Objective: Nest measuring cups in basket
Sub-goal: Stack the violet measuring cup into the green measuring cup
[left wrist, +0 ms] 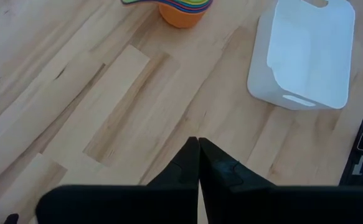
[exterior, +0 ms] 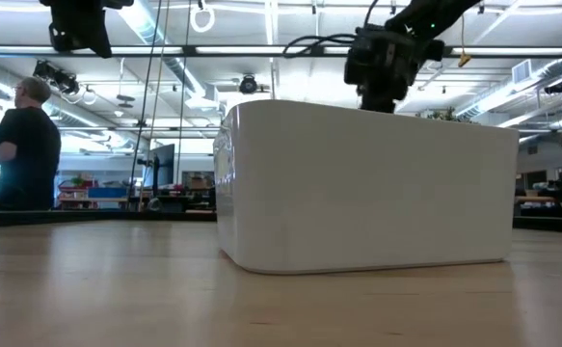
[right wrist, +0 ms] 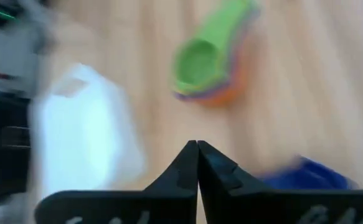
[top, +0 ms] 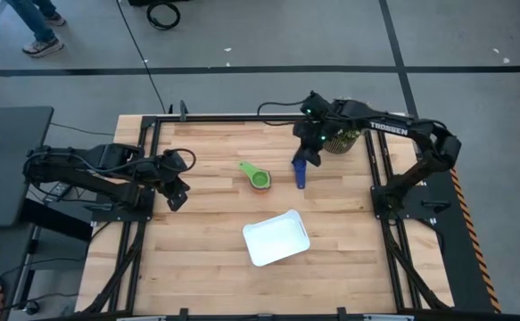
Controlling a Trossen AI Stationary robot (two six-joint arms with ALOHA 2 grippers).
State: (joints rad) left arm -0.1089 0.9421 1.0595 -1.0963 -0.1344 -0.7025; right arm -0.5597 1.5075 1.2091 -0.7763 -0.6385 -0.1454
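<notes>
1. My right gripper [top: 309,143] hangs over the far side of the table, jaws pinched together on nothing in my wrist view. The blue cup [top: 301,168] lies on the wood just beneath, apparently loose.
2. That blue cup sits apart from the nested stack [top: 258,176], green on top, orange at the bottom, so I judge it the odd one left to join.
3. The basket [top: 276,238] waits nearer the front edge, well apart from both, with nothing visible inside it.
4. My left gripper [top: 176,191] is parked at the left side, fingers closed tight, holding nothing, out of the way.
5. A plant pot [top: 342,139] stands just beside my right wrist; worth minding.
</notes>
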